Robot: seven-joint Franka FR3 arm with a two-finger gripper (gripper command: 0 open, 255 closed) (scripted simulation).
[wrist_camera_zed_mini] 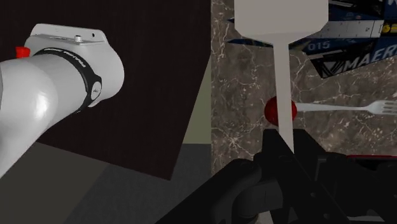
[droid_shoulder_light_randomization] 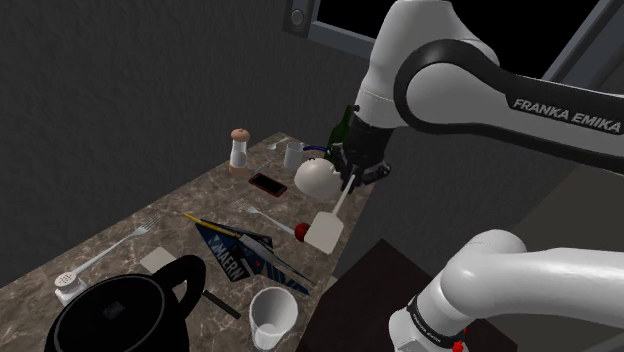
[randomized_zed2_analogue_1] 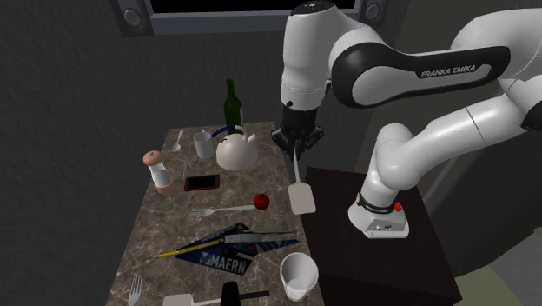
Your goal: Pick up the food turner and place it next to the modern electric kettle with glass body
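Above counter [randomized_zed2_analogue_1: 165, 228] edge, hand [randomized_zed2_analogue_1: 298, 153] clamps white food turner [randomized_zed2_analogue_1: 301, 198] by handle, blade hanging below.

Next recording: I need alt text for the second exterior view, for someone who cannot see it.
The white arm's black gripper holds a white turner by its handle, blade hanging down by the marbled counter's right edge. A white kettle, green bottle, fork and cup sit on the counter.

The turner [droid_shoulder_light_randomization: 324, 232] hangs below the gripper [droid_shoulder_light_randomization: 352, 178] over the edge of the counter [droid_shoulder_light_randomization: 200, 195], a ball [droid_shoulder_light_randomization: 301, 232] and fork [droid_shoulder_light_randomization: 266, 215] lying just beneath.
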